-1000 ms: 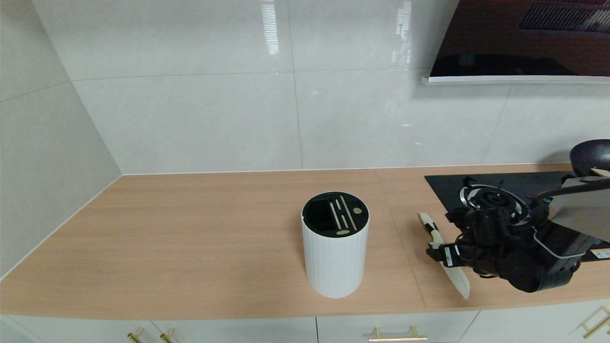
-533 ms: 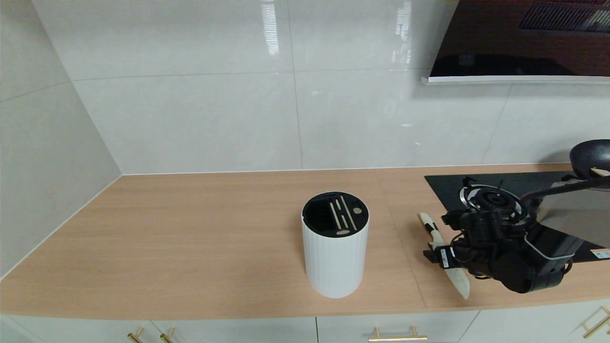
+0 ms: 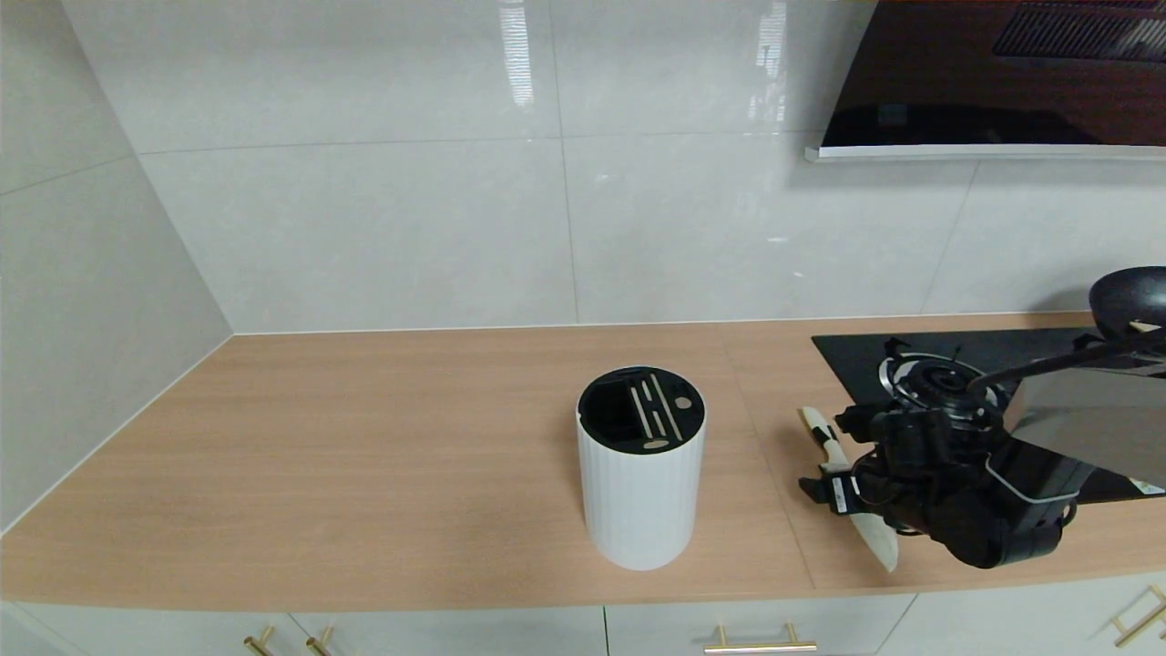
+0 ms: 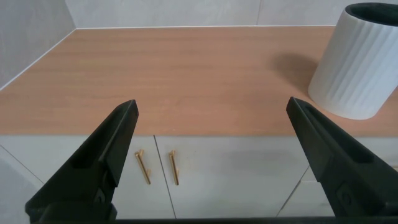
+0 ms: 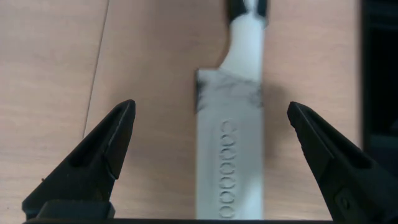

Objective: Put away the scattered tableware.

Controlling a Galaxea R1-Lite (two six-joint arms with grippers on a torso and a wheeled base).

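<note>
A white-bladed knife with a cream and black handle lies flat on the wooden counter, just left of the hob. My right gripper hovers open over the join of its handle and blade. In the right wrist view the knife lies lengthwise in the gap of the right gripper, touching neither finger. A white ribbed holder with a black slotted top stands upright at mid-counter. My left gripper is open and holds nothing, off the counter's front edge, with the holder farther off.
A black gas hob with a burner sits right of the knife, and a dark pan at the far right. A range hood hangs above. Tiled walls close the back and left. Cabinet doors with gold handles lie below the front edge.
My right gripper has shifted left, farther over the knife. The knife and the holder have not moved.
</note>
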